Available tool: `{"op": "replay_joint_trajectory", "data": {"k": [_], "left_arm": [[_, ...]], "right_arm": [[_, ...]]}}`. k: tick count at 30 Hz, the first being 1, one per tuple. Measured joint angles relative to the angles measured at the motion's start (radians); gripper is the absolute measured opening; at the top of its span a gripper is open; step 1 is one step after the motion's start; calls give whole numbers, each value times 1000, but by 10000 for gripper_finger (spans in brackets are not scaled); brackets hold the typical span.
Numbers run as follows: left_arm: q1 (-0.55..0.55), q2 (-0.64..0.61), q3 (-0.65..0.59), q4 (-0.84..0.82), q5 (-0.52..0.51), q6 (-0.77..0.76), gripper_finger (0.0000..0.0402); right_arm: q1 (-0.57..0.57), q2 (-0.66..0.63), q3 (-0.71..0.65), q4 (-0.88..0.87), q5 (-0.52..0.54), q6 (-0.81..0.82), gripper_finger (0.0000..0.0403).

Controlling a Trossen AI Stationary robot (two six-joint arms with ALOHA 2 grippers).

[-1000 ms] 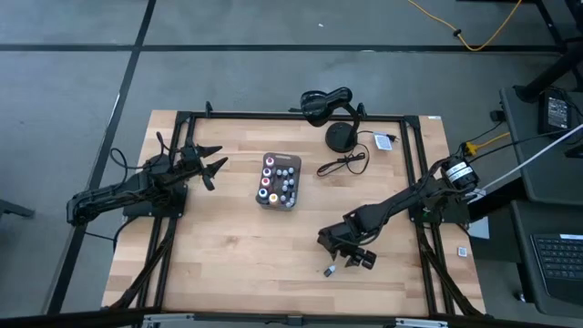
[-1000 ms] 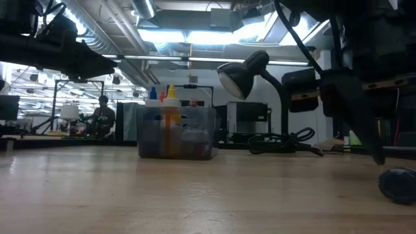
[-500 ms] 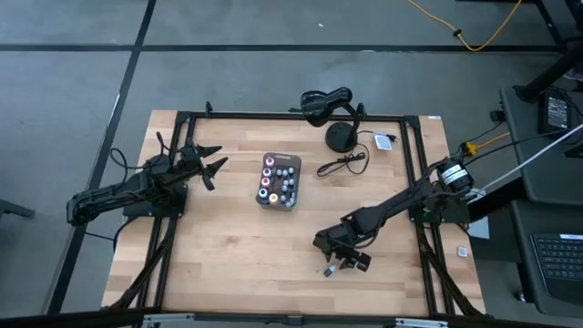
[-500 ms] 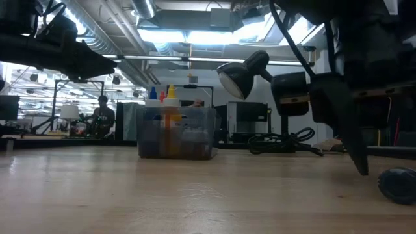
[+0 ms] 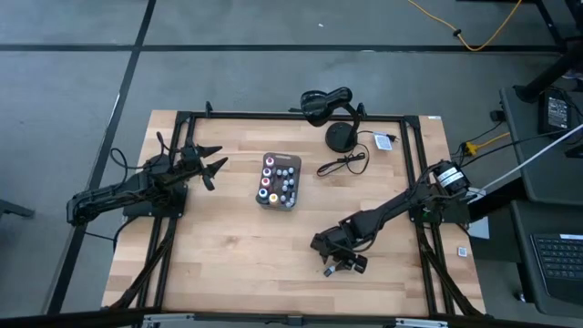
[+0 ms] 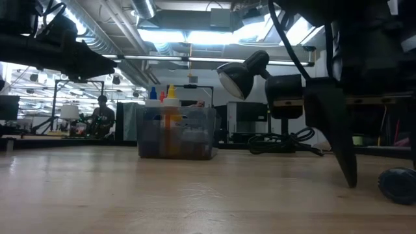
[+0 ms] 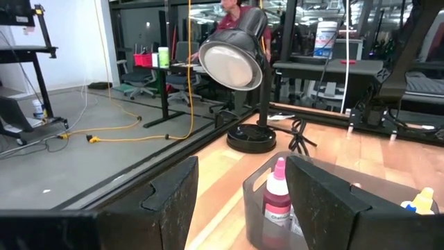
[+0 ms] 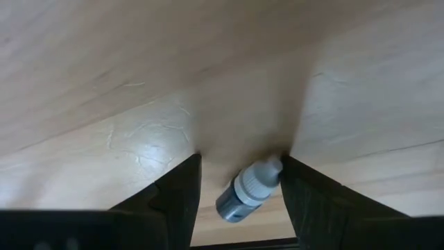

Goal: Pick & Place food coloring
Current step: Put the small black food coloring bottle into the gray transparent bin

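Observation:
One small food coloring bottle (image 5: 328,271) with a whitish cap lies on its side on the wood, near the table's near edge. My right gripper (image 5: 336,262) hangs over it, open and pointing down. In the right wrist view the bottle (image 8: 248,189) lies between the two fingers of the right gripper (image 8: 239,158). Several other capped bottles stand upright in the gray tray (image 5: 265,160) at mid-table. My left gripper (image 5: 216,163) waits open, left of the tray and above the table. The tray wall (image 7: 254,207) shows ahead of it. My right gripper comes from above with a finger on each side of the lying bottle. The bottle's nozzle end (image 8: 275,165) lies close against the inner side of one finger (image 8: 300,182). I cannot tell whether they touch.
A black desk lamp (image 5: 326,102) with a round base (image 5: 341,137) and a coiled cable (image 5: 342,164) sits at the far right of the table. A black frame (image 5: 291,115) runs along the table's edges. Bare wood lies between the tray and the right gripper.
My right gripper has moved toward the table's left edge and down, from beside the lying bottle to over it. Its fingertips have dropped close to the wood. The bottle, the tray and my left arm have stayed where they were.

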Motion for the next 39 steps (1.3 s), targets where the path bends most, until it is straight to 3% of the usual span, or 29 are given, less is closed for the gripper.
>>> {"op": "replay_joint_trajectory", "data": {"k": [39], "left_arm": [[0,0,0,0,3,0,212]], "right_arm": [[0,1,10,16,88,-129,194]]}}
